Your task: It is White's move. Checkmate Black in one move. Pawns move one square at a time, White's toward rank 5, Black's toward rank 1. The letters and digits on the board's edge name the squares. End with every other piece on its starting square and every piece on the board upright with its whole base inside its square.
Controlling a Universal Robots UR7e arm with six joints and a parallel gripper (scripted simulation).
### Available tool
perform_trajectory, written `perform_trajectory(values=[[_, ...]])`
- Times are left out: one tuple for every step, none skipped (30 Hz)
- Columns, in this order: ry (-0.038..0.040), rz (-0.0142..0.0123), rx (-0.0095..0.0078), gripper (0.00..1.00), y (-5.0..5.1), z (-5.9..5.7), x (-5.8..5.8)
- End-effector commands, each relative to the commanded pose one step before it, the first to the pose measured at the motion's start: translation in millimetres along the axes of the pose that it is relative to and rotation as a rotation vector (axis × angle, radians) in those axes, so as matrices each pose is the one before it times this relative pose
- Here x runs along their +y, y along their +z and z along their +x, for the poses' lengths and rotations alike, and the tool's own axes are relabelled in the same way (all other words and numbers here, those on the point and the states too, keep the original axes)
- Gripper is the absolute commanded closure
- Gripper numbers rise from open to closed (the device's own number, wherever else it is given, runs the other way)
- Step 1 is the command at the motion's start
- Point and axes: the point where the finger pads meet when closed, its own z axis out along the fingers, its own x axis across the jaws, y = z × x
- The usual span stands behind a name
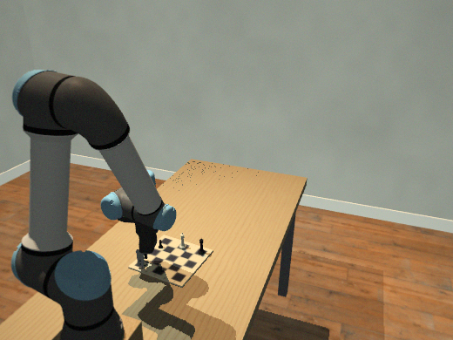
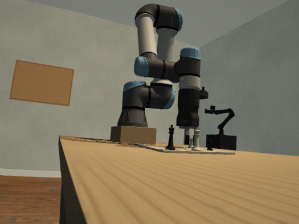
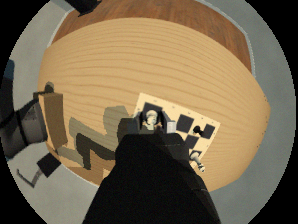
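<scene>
A small chessboard lies on the wooden table. My gripper is open. It is lowered at the board's corner nearest the arm, with its fingers on either side of a pale white piece. I cannot tell whether the fingers touch it. A tall white piece stands at the board's far edge. A tall black piece stands near the far right corner. A small black pawn stands near the far left.
The arm's base stands on a wooden block at the table's end behind the board. The table stretches well beyond the board. A dark second arm on a black box stands off behind the table.
</scene>
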Motion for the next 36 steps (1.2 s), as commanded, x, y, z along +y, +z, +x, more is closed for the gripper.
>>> perform_trajectory(values=[[0.00002, -0.00044, 0.00121, 0.27, -0.32, 0.38, 0.15], [0.0, 0.0, 0.0, 0.27, 0.0, 0.0, 0.0], [0.0, 0.0, 0.0, 1.0, 0.0, 0.0, 0.0], [0.0, 0.0, 0.0, 1.0, 0.0, 0.0, 0.0], [0.0, 0.0, 0.0, 1.0, 0.0, 0.0, 0.0], [0.0, 0.0, 0.0, 1.0, 0.0, 0.0, 0.0], [0.0, 0.0, 0.0, 1.0, 0.0, 0.0, 0.0], [0.0, 0.0, 0.0, 1.0, 0.0, 0.0, 0.0], [0.0, 0.0, 0.0, 1.0, 0.0, 0.0, 0.0], [0.0, 0.0, 0.0, 1.0, 0.0, 0.0, 0.0], [0.0, 0.0, 0.0, 1.0, 0.0, 0.0, 0.0], [0.0, 0.0, 0.0, 1.0, 0.0, 0.0, 0.0], [0.0, 0.0, 0.0, 1.0, 0.0, 0.0, 0.0], [0.0, 0.0, 0.0, 1.0, 0.0, 0.0, 0.0], [0.0, 0.0, 0.0, 1.0, 0.0, 0.0, 0.0], [0.0, 0.0, 0.0, 1.0, 0.0, 0.0, 0.0], [0.0, 0.0, 0.0, 1.0, 0.0, 0.0, 0.0], [0.0, 0.0, 0.0, 1.0, 0.0, 0.0, 0.0], [0.0, 0.0, 0.0, 1.0, 0.0, 0.0, 0.0], [0.0, 0.0, 0.0, 1.0, 0.0, 0.0, 0.0], [0.0, 0.0, 0.0, 1.0, 0.0, 0.0, 0.0], [0.0, 0.0, 0.0, 1.0, 0.0, 0.0, 0.0], [0.0, 0.0, 0.0, 1.0, 0.0, 0.0, 0.0], [0.0, 0.0, 0.0, 1.0, 0.0, 0.0, 0.0], [0.0, 0.0, 0.0, 1.0, 0.0, 0.0, 0.0], [0.0, 0.0, 0.0, 1.0, 0.0, 0.0, 0.0], [0.0, 0.0, 0.0, 1.0, 0.0, 0.0, 0.0], [0.0, 0.0, 0.0, 1.0, 0.0, 0.0, 0.0], [0.0, 0.0, 0.0, 1.0, 0.0, 0.0, 0.0], [0.0, 0.0, 0.0, 1.0, 0.0, 0.0, 0.0], [0.0, 0.0, 0.0, 1.0, 0.0, 0.0, 0.0], [0.0, 0.0, 0.0, 1.0, 0.0, 0.0, 0.0], [0.0, 0.0, 0.0, 1.0, 0.0, 0.0, 0.0], [0.0, 0.0, 0.0, 1.0, 0.0, 0.0, 0.0], [0.0, 0.0, 0.0, 1.0, 0.0, 0.0, 0.0], [0.0, 0.0, 0.0, 1.0, 0.0, 0.0, 0.0]])
